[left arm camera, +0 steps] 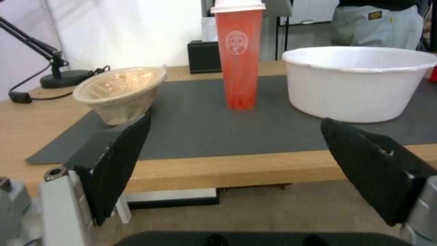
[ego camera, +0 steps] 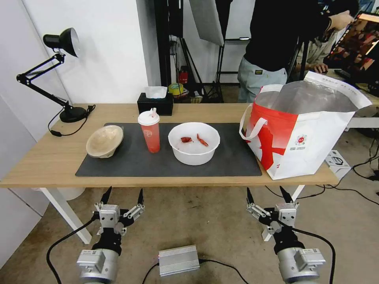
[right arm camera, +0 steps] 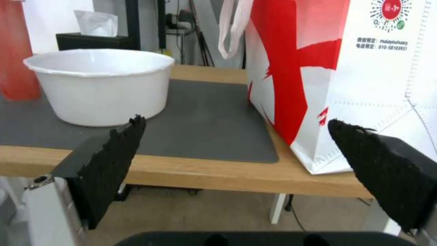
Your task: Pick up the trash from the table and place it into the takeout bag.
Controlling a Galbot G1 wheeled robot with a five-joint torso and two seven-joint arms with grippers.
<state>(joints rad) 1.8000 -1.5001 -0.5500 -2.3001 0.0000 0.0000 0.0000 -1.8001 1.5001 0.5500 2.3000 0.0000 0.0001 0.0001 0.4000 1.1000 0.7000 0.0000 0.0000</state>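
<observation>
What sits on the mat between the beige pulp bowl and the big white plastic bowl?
The red paper cup stands upright between the pulp bowl and the white bowl, touching neither, as the head view shows.

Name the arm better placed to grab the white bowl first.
Probably right: the right tool hangs open in front of the table edge nearer the white bowl and the bag; the left tool faces the cup.
</observation>
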